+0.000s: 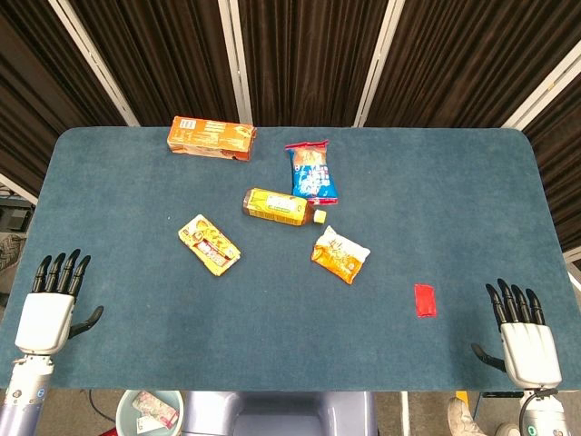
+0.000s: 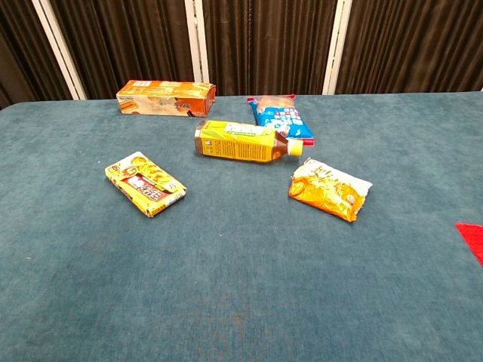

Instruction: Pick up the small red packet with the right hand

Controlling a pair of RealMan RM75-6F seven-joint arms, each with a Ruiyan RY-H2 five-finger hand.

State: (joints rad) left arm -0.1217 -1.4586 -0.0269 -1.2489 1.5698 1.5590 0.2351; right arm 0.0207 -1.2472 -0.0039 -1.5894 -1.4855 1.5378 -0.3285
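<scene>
the small red packet lies flat on the blue tabletop, level with the right hand's fingers and off to their inner side, toward the middle of the tabletop. it is near those fingertips but apart from them, with bare cloth between. in the chest view only one corner of the packet shows at the right edge, and neither hand appears there.

the right hand rests at the near right edge of the tabletop, back upward, its fingers straight, pointing away from the robot and slightly fanned, with the thumb out to the inner side. it holds nothing. the left hand sits at the near left edge in the same way, its fingers extended and a little apart, thumb out toward the middle, holding nothing. the red packet is well apart from it, across the tabletop.

farther beyond the right fingers and more toward the centre lies an orange snack bag. past that are a yellow bottle lying on its side, a blue-and-red snack bag just beside its cap end, and an orange box near the far edge. a yellow biscuit pack lies ahead of the left fingers, toward the middle.
</scene>
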